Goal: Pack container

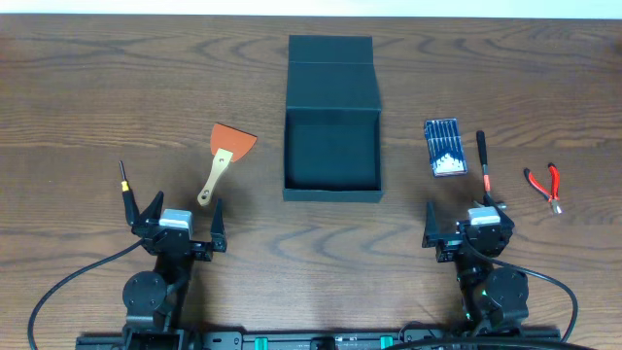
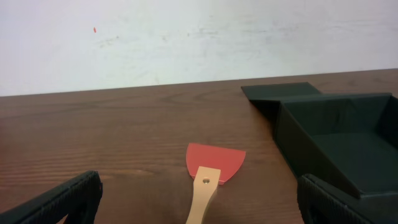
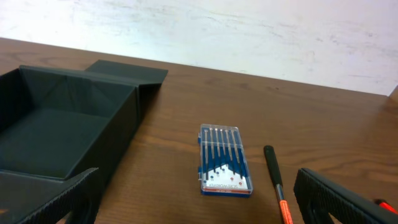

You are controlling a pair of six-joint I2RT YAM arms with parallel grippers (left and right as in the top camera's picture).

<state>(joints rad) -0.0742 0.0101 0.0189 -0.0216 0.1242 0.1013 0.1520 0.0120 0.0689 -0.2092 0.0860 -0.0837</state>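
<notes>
The dark teal-grey container (image 1: 332, 146) sits open and empty at the table's centre, its flap lid (image 1: 330, 49) folded back; it shows in the left wrist view (image 2: 336, 143) and the right wrist view (image 3: 56, 130). A scraper with an orange blade and wooden handle (image 1: 225, 157) lies left of it (image 2: 211, 171). A clear case of small screwdrivers (image 1: 445, 147) and a black and red hammer (image 1: 483, 161) lie right of it (image 3: 224, 158) (image 3: 274, 177). My left gripper (image 1: 182, 226) and right gripper (image 1: 468, 226) are open and empty near the front edge.
Red-handled pliers (image 1: 545, 185) lie at the far right. A thin black and yellow screwdriver (image 1: 124, 185) lies beside the left gripper. Cables run from both arm bases along the front edge.
</notes>
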